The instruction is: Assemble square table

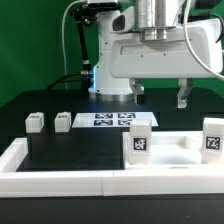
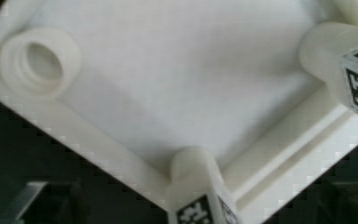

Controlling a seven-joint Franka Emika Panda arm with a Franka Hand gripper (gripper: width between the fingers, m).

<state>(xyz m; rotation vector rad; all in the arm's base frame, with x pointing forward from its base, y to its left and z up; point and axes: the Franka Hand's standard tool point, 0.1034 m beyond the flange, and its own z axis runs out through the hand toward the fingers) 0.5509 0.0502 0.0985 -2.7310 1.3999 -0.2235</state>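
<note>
The square table's white slab (image 1: 178, 146) lies flat at the front on the exterior view's right. Two white tagged legs stand upright in its corners, one (image 1: 140, 143) nearer the middle and one (image 1: 213, 137) at the right edge. Two loose leg blocks (image 1: 35, 122) (image 1: 64, 121) sit on the black surface at the left. My gripper (image 1: 160, 96) hangs open and empty above the slab, apart from it. In the wrist view the slab (image 2: 176, 90) fills the picture, with an empty ringed corner hole (image 2: 34, 65) and the two fitted legs (image 2: 350, 60) (image 2: 197, 190).
The marker board (image 1: 110, 119) lies flat behind the slab, near the robot's base (image 1: 112, 85). A long white rim (image 1: 60, 176) borders the black work surface along the front and the left.
</note>
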